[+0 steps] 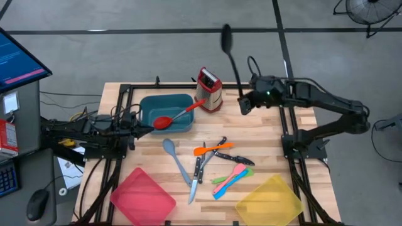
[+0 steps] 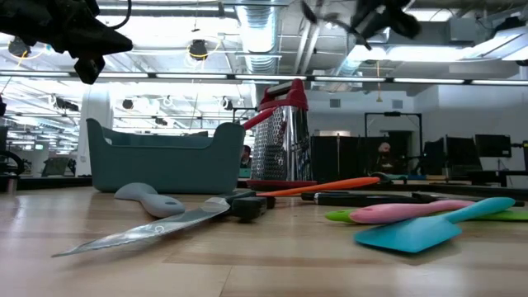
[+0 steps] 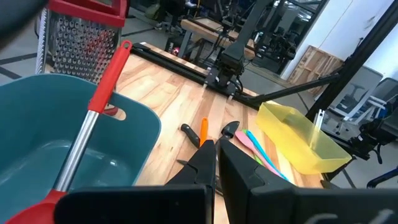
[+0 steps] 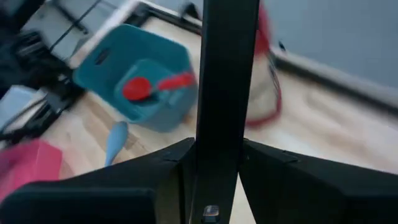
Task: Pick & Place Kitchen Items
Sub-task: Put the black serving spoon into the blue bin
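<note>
Your right end effector is clamped on the handle of the black ladle and holds it raised above the far edge of the desk, bowl pointing away beyond that edge, just beside the grater; you are in the carry step, with the ladle lifted and not yet set down; the red spoon already lies in the teal tray, handle propped over its rim

Your left end effector waits at the left edge beside that tray, fingers drawn almost together and holding nothing

Next, judge it this way: swing the ladle across to the teal tray, lower it clear of the grater and the red handle, then let go; the grey-blue spoon, knives, orange utensil and the pink, green and blue ones lie mid-desk toward the near edge
</note>
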You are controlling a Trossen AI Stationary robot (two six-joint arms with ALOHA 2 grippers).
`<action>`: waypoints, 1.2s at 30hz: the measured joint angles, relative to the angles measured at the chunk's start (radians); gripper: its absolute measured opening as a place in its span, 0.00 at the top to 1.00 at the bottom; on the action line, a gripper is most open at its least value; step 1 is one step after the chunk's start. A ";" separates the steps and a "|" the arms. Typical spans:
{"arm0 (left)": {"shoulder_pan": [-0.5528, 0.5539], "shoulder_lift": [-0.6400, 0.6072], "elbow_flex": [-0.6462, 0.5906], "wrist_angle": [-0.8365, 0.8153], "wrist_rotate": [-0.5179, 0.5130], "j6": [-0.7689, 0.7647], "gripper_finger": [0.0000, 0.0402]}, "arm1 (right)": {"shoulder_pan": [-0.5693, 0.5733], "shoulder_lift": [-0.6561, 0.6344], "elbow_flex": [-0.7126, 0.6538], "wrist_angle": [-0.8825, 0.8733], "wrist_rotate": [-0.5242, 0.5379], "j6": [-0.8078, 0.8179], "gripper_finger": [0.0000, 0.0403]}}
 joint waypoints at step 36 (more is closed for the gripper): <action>0.000 0.000 0.000 0.067 0.000 -0.001 1.00 | 0.099 0.862 0.701 -0.485 -0.168 -0.402 0.76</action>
